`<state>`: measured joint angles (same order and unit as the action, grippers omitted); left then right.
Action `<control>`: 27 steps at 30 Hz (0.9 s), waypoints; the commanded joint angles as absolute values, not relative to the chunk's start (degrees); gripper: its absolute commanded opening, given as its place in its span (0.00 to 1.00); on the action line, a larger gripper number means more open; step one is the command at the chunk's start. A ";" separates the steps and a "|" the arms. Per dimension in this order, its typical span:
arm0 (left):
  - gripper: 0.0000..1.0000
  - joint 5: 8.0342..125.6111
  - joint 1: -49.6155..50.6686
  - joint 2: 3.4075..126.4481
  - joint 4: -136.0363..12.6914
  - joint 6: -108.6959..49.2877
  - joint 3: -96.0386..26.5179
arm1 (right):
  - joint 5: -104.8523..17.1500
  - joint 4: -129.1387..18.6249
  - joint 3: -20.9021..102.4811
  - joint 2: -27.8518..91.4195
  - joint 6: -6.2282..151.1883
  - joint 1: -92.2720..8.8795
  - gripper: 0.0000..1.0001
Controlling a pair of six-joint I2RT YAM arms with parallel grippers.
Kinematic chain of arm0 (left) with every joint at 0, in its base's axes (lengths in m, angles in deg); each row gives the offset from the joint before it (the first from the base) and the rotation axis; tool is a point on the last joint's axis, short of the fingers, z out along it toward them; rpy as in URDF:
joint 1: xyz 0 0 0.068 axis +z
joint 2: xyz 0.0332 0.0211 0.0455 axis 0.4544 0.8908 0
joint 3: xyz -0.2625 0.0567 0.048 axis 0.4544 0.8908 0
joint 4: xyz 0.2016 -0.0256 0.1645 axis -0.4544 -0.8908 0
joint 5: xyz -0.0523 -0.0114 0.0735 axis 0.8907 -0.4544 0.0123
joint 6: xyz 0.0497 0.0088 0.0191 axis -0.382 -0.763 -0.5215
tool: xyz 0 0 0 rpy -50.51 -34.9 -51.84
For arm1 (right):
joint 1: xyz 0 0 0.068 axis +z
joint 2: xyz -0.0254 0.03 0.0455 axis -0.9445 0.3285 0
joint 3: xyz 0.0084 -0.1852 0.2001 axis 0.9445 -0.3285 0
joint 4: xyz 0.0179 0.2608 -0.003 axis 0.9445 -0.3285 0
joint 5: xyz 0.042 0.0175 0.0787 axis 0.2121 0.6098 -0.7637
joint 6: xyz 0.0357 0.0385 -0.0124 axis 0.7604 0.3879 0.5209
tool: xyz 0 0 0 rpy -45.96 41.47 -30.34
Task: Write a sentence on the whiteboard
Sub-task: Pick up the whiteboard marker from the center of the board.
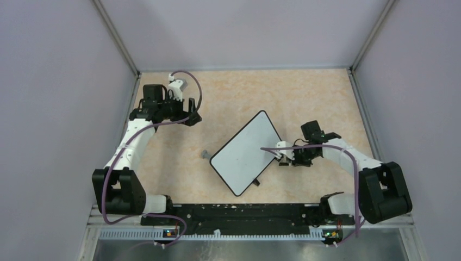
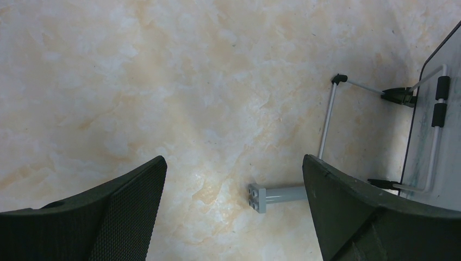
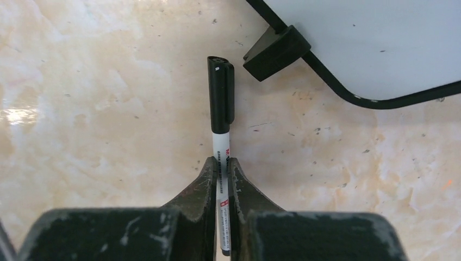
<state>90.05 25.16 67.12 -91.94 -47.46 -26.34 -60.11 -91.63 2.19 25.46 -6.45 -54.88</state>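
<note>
While your right gripper (image 1: 281, 156) clamps a marker (image 3: 222, 103), the board (image 1: 245, 153) lies askew mid-table.
Top: your left gripper (image 1: 186, 111) hangs far left, well apart from it. Left wrist: fingers (image 2: 136, 187) spread wide, a grey peg (image 2: 277, 194) below. Right wrist: fingers (image 3: 239, 185) pinch the capped marker near the board's corner.

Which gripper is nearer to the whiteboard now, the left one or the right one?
The right. The right gripper, shut on a marker, is at the right edge of the whiteboard; the left gripper hangs open, well away to its left.

marker (image 3: 222, 103) just beside whiteboard (image 3: 380, 43)
</note>
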 commanded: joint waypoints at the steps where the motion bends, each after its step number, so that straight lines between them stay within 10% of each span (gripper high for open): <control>1: 0.99 92.26 24.74 65.12 -92.52 -49.03 -29.08 | -65.43 -97.84 7.81 21.50 0.39 -55.10 0.00; 27: 0.99 119.08 2.80 68.61 -112.58 -67.88 -49.67 | -92.24 -109.82 36.73 21.71 37.06 -45.54 0.00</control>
<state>116.84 8.26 68.81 -110.89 -63.85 -48.02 -88.46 -111.19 34.28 21.14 30.51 -49.33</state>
